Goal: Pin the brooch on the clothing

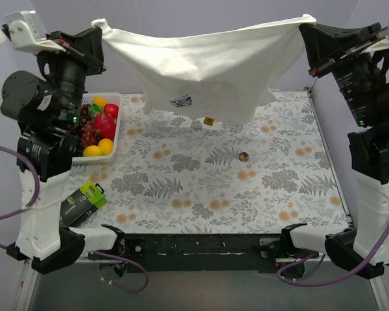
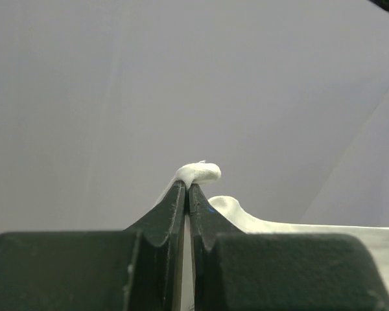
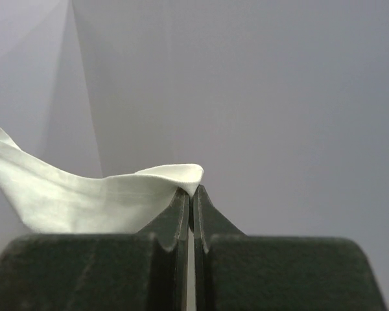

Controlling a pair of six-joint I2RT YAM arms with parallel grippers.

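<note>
T-shirt [image 1: 207, 65] stretched aloft between left gripper [image 1: 98, 29] and right gripper [image 1: 306, 26], each clamped on a corner. Brooch [image 1: 243, 156] lies mid-counter [image 1: 181, 201], well apart from both.

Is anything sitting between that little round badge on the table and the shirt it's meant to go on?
Nothing visible does. The brooch lies alone on the tablecloth, apart from the T-shirt, which hangs in the air, pinched at both ends by the left fingers and right fingers.
</note>
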